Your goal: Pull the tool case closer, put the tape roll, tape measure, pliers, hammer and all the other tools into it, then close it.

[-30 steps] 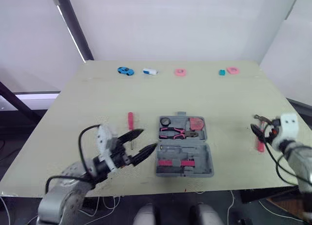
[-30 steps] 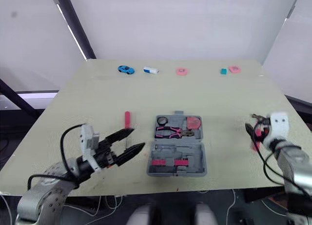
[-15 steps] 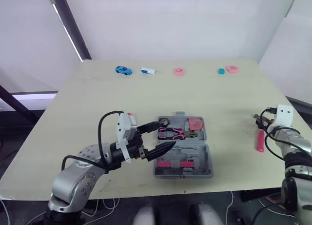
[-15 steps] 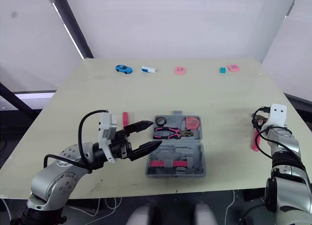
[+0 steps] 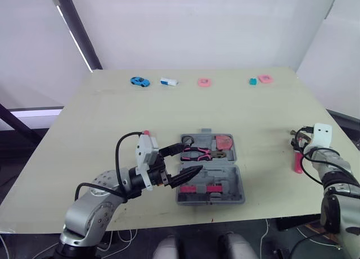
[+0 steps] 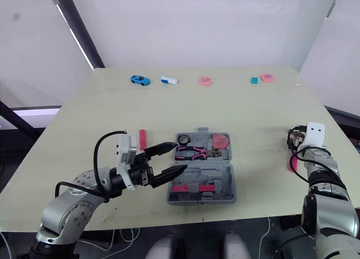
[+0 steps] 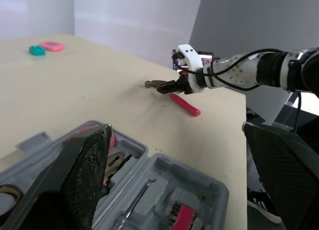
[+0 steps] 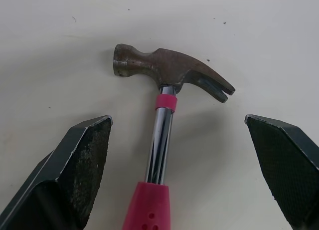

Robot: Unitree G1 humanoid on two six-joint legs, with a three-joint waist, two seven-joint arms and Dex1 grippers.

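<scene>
The grey tool case (image 5: 236, 175) lies open near the table's front middle. Its far half holds a black tape roll (image 5: 187, 140), pink pliers (image 5: 198, 153) and a red tape measure (image 5: 226, 141). My left gripper (image 5: 189, 159) is open, its fingertips over the case's left edge. A red screwdriver (image 6: 143, 140) lies left of the case, partly hidden by that arm. The pink-handled hammer (image 8: 168, 69) lies near the table's right edge. My right gripper (image 8: 177, 120) is open, one finger on each side of the hammer's shaft just below the head. I also see the hammer (image 7: 183, 102) beyond the case.
Along the far edge sit a blue toy car (image 5: 137, 81), a white item (image 5: 168, 81), a pink ring (image 5: 203, 82), a teal block (image 5: 253, 81) and a pink piece (image 5: 264, 78). The table's right edge (image 5: 315, 110) runs close to the hammer.
My left gripper has swung right from the front-left of the table to the case's left edge. My right gripper has moved down to the hammer. The camera has shifted a little.
</scene>
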